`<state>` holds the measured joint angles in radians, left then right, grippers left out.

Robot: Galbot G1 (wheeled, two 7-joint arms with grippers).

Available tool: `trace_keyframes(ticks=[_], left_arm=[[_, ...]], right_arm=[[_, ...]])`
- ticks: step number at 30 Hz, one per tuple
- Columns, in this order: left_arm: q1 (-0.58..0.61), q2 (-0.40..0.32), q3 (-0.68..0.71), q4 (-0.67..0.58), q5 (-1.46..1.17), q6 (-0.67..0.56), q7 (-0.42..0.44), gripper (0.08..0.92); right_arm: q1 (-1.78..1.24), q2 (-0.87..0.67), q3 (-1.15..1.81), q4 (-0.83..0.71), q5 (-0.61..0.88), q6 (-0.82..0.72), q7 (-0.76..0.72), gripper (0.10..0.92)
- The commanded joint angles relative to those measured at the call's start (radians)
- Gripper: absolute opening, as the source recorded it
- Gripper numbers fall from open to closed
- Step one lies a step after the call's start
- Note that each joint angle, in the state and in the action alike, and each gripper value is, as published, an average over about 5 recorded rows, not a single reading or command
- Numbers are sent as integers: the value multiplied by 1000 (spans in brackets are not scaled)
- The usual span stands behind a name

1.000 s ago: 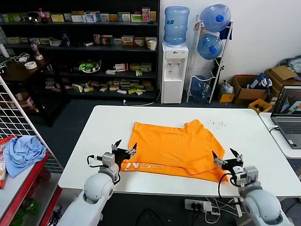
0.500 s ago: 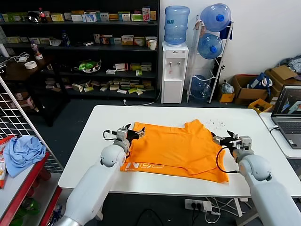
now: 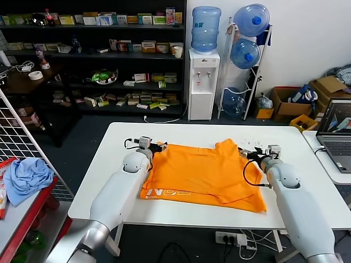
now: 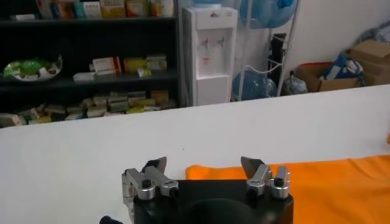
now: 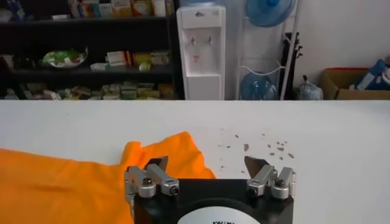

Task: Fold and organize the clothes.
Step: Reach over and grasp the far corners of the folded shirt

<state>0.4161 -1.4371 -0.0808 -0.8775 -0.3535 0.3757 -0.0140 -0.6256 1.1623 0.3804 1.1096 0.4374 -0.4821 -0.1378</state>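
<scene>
The orange T-shirt [image 3: 203, 174] lies partly folded on the white table [image 3: 109, 164], with white lettering [image 3: 167, 193] showing along its near edge. My left gripper [image 3: 157, 147] is open at the shirt's far left corner. In the left wrist view that corner [image 4: 204, 172] sits just behind the spread fingertips of the left gripper [image 4: 204, 164]. My right gripper [image 3: 248, 154] is open at the far right side, by the sleeve. In the right wrist view the right gripper [image 5: 206, 163] stands open with the sleeve tip [image 5: 164, 149] by one fingertip [image 5: 157, 163]. Neither gripper holds anything.
A laptop [image 3: 337, 131] sits on a side table to the right. A light blue cloth [image 3: 24, 176] lies on a red cart at the left, beside a wire grid. Small dark specks [image 3: 253, 144] dot the table beyond the shirt. Shelves and a water dispenser [image 3: 203, 82] stand behind.
Both arms have reached forward from the table's near edge to the far corners of the shirt. The grippers stayed open and the shirt has not moved.
</scene>
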Motion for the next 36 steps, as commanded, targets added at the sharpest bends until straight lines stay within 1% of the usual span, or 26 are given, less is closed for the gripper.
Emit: trace_keyframes(ticks=[1,10,19,21,24,27,36], left_arm=[[-60,-25,-19,131,6,5,6,823],[-50,-24,-25,138,15,-5,9,823],[-45,-33,-25,145,43,-19,10,823],[-41,-32,-25,141,46,-20,10,823],[-35,-32,-25,137,53,-27,10,820],[-35,-32,-24,140,62,-35,15,778],[-29,-36,-24,143,73,-43,25,525]], right_arm=[[91,69,-5,-186,-56,60,-39,823],[110,94,6,-261,-69,104,-53,823],[105,106,16,-282,-84,126,-55,823],[102,108,17,-281,-89,133,-53,811],[101,107,14,-273,-91,139,-48,749],[106,107,9,-271,-90,141,-44,663],[118,111,1,-273,-87,133,-29,403]])
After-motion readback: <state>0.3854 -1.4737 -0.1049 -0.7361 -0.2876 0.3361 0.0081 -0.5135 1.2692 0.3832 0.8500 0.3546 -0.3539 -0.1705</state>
